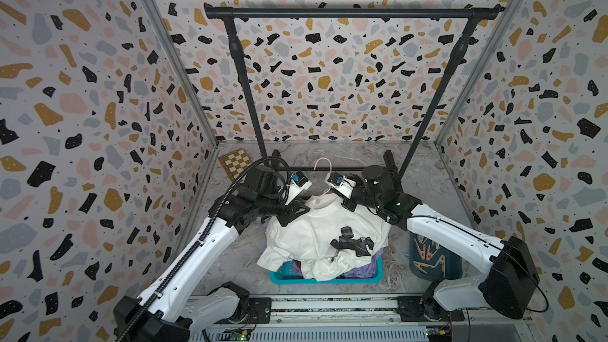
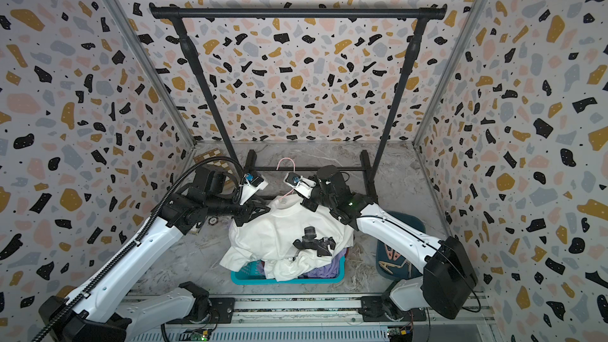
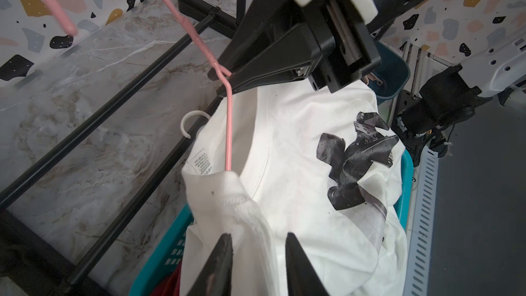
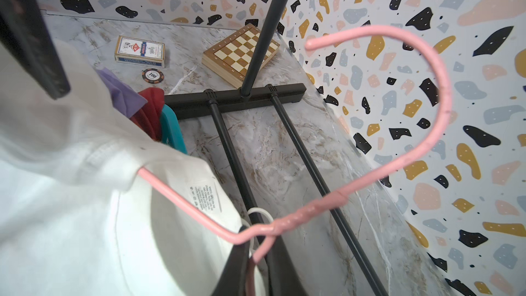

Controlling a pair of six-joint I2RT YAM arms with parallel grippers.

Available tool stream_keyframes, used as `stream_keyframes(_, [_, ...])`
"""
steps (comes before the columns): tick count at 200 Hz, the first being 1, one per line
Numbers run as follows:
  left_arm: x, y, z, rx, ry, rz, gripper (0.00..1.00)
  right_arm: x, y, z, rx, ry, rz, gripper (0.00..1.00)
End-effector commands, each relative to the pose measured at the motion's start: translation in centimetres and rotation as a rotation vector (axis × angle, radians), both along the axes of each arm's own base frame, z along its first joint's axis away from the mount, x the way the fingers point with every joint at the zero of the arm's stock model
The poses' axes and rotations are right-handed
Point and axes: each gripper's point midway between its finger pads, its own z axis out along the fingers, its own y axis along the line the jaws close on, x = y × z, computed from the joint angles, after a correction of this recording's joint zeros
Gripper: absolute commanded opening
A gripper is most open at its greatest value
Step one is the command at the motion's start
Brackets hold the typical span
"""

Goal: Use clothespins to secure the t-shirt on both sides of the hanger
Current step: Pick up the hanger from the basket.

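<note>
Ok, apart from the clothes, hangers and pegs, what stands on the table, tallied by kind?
Garment rack: 1
Teal laundry basket: 1
Dark blue bin: 1
Chessboard: 1
Box of playing cards: 1
Poker chip: 1
Total: 6

The grey marble desk [image 1: 230,251] carries a teal basket [image 1: 325,280] at 6 o'clock, a dark tub [image 1: 455,269] of clothespins [image 1: 426,248] at 4, a black rack [image 1: 390,159] at 12, a chessboard [image 1: 235,162] at 11, and a card box [image 4: 140,52] and poker chip [image 4: 153,75] near 9.
</note>
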Motion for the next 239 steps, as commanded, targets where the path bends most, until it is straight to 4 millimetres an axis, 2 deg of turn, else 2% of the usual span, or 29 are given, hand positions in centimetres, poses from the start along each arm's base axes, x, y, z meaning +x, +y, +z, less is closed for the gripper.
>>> stream_keyframes(1, [0.3,-0.1,1.1,-0.002,-0.031,0.007,0.36,-0.1,-0.7,2.3,0.035,-0.071,-0.021,0.13])
stream_keyframes(37, [0.8,0.3,0.8,0.023,-0.034,0.036,0.45,-0.7,-1.0,3.0,0.067,-0.093,-0.014,0.1])
stream_keyframes(50, [0.8,0.4,1.1,0.022,-0.041,0.041,0.53,-0.8,-1.1,3.4,0.068,-0.095,-0.018,0.09])
stream_keyframes(64, [1.0,0.7,2.1,0.019,-0.059,0.066,0.68,-0.8,-1.0,4.1,0.058,-0.079,-0.021,0.07])
stream_keyframes(93, [0.5,1.3,5.4,-0.024,-0.112,0.105,0.77,-0.8,-1.5,6.5,0.061,-0.076,-0.058,0.04])
stream_keyframes(119, [-0.3,1.4,7.5,-0.065,-0.137,0.101,0.79,-1.1,-2.0,9.2,0.098,-0.103,-0.08,0.01])
stream_keyframes(150, [-0.5,1.4,8.3,-0.066,-0.154,0.09,0.79,-1.1,-2.2,11.9,0.122,-0.144,-0.083,0.0])
stream_keyframes(204, [1.3,1.7,9.1,-0.031,-0.229,0.107,0.79,-2.0,-2.4,14.6,0.158,-0.251,-0.037,0.0])
stream_keyframes(239, [2.7,2.7,9.8,-0.044,-0.229,0.139,0.79,-3.0,-2.2,14.9,0.18,-0.274,0.025,0.0])
